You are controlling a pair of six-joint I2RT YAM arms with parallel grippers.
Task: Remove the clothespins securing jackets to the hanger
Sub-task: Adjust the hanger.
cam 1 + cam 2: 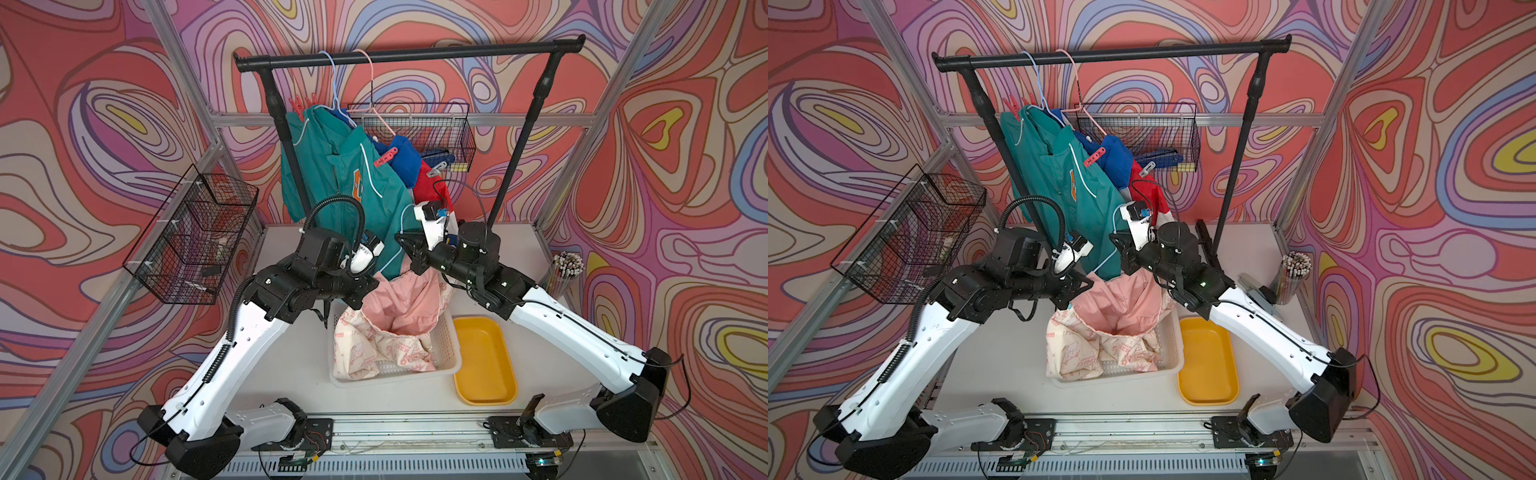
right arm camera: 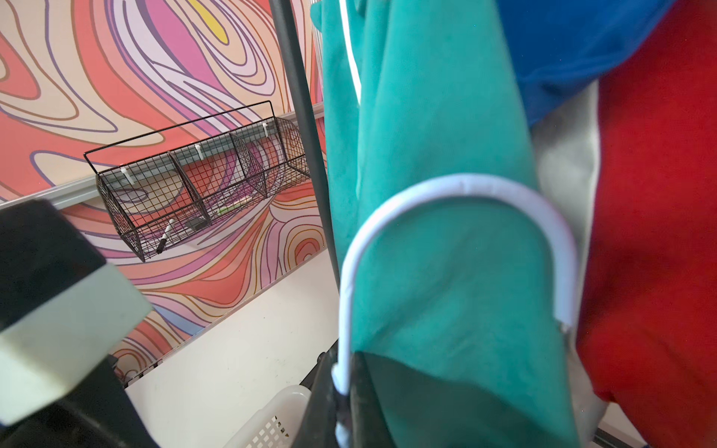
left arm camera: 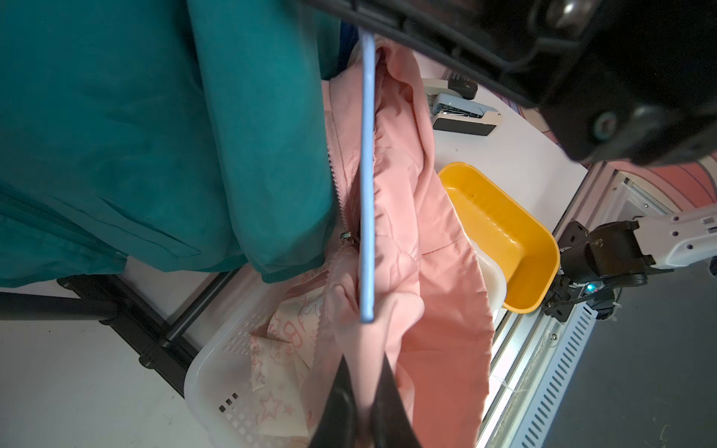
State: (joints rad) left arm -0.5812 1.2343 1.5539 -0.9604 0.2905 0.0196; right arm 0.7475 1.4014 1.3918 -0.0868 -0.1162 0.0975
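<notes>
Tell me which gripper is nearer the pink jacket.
Left. The left gripper is shut on the pink jacket; the right gripper is higher, shut on a pale hanger hook beside the teal jacket.

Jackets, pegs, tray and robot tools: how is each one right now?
Pink jacket: off the rail, sagging into the white basket.
Teal jacket: hanging on the rail.
Coral peg: clipped on teal jacket's shoulder.
Grey peg: clipped on hooded jacket.
Left tool: shut on pink jacket.
Right tool: shut on white hanger hook.
Yellow tray: empty.

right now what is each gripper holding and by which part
Left gripper pinches the pale pink jacket by a fold near the end of the pale blue wire hanger. Right gripper grips that hanger at its hook's stem.
</notes>
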